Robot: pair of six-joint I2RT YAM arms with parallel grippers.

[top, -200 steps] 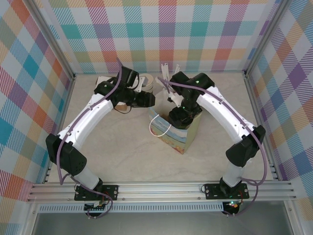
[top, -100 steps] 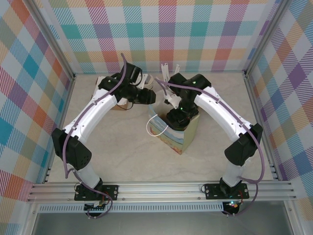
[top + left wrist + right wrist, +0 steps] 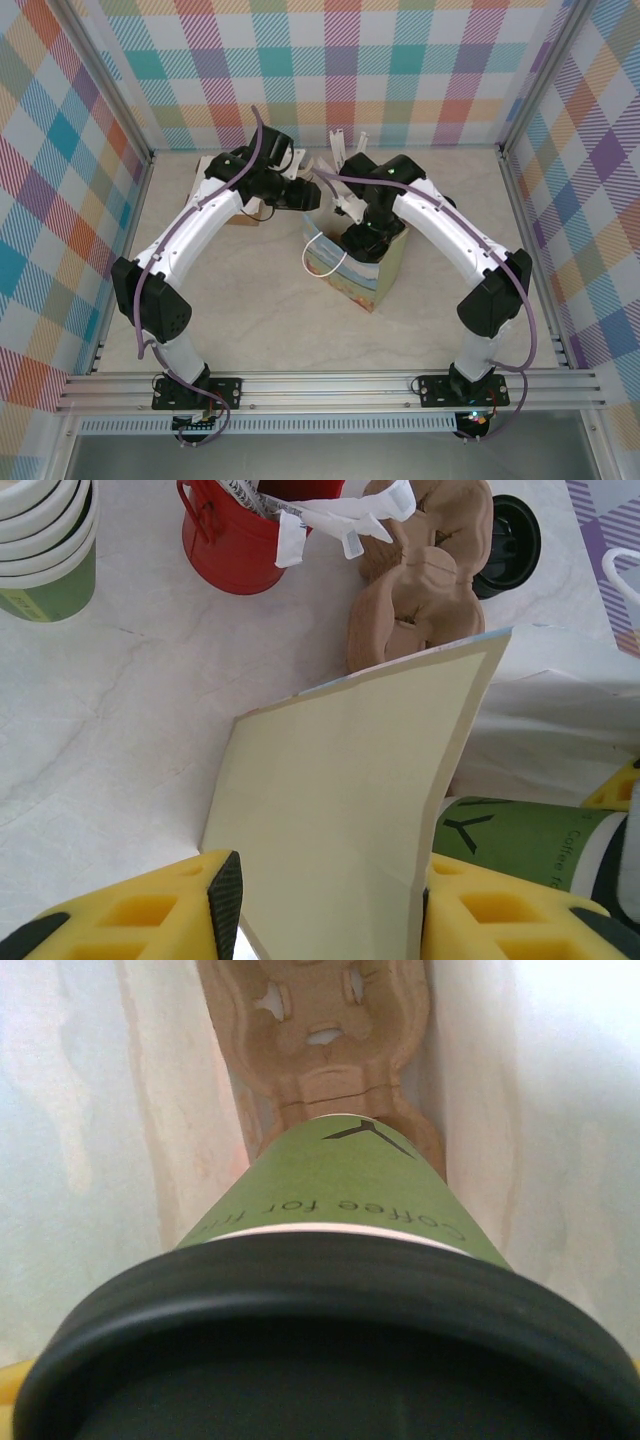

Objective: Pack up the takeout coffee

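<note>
Overhead, 2 wrist close-ups at bag (image 3: 350,280)

Both arms arched toward twelve o'clock, left gripper (image 3: 325,920) aimed at three, jaws part-open, right gripper (image 3: 360,238) pointing down, clasping the cup (image 3: 340,1185).

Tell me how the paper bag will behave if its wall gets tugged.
The paper bag likely flexes rather than moving as one piece: its thin wall bows between the fingers of the left pincer. It would probably slide or tip under a firm pull, since it stands upright on the smooth table.
</note>
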